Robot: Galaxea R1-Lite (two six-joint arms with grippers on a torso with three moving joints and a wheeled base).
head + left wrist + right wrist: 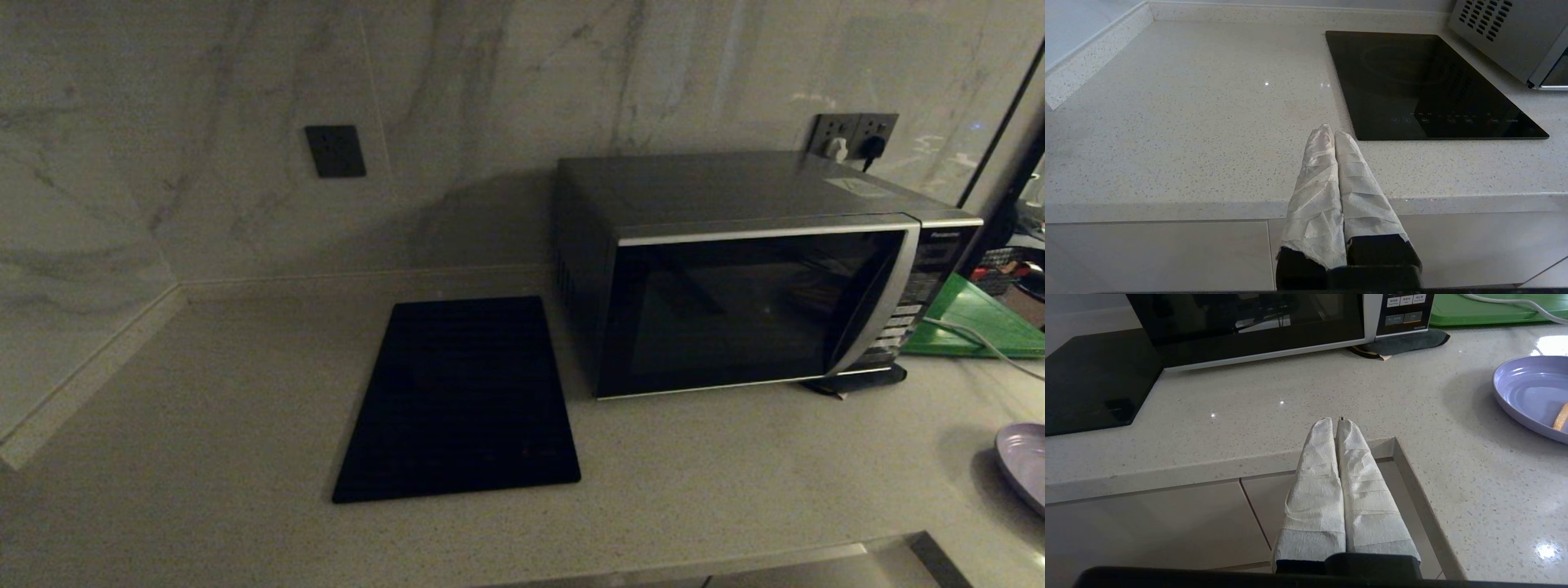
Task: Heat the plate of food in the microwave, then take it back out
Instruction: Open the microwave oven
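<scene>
The microwave (751, 294) stands at the back right of the counter with its dark glass door closed; its lower front (1257, 335) fills the far part of the right wrist view. The lilac plate of food (1024, 461) lies at the counter's right edge, cut off by the frame; one orange-tan stick shows on the plate (1531, 392). My right gripper (1336, 424) is shut and empty, low at the counter's front edge, left of the plate. My left gripper (1331, 132) is shut and empty, held before the counter edge near the black slab. Neither arm shows in the head view.
A flat black slab (461, 400) (1429, 85) lies on the counter left of the microwave, also visible from the left wrist. A green board (976, 322) with a white cable sits right of the microwave. A dark pad (1404, 341) lies under the microwave's front corner. The counter has an inner corner notch (1396, 445).
</scene>
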